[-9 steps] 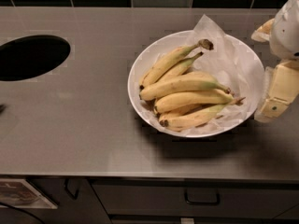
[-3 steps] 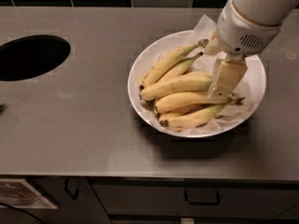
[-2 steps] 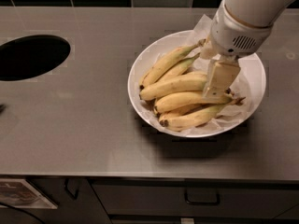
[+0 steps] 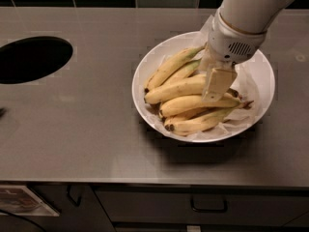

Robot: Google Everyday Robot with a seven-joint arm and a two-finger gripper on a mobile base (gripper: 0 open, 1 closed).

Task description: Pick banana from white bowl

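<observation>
The white bowl [image 4: 264,79], wide and shallow and lined with crinkled white paper, sits on the grey counter right of centre. Several yellow bananas [image 4: 178,87] lie in it side by side, stems pointing right. My gripper [image 4: 215,87] comes down from the upper right on a white arm. It is over the right half of the bunch, at the stem ends, touching or just above the middle bananas. It hides part of the bowl's far side.
A dark oval hole [image 4: 33,59] is cut into the counter [image 4: 96,124] at the left. Dark tiles run along the back wall. The counter's front edge runs along the bottom, with drawer handles [image 4: 208,208] below it.
The gripper has moved from the right of the bowl leftward over it, and has come down onto the stem ends of the bananas. The bananas and bowl have not moved.
</observation>
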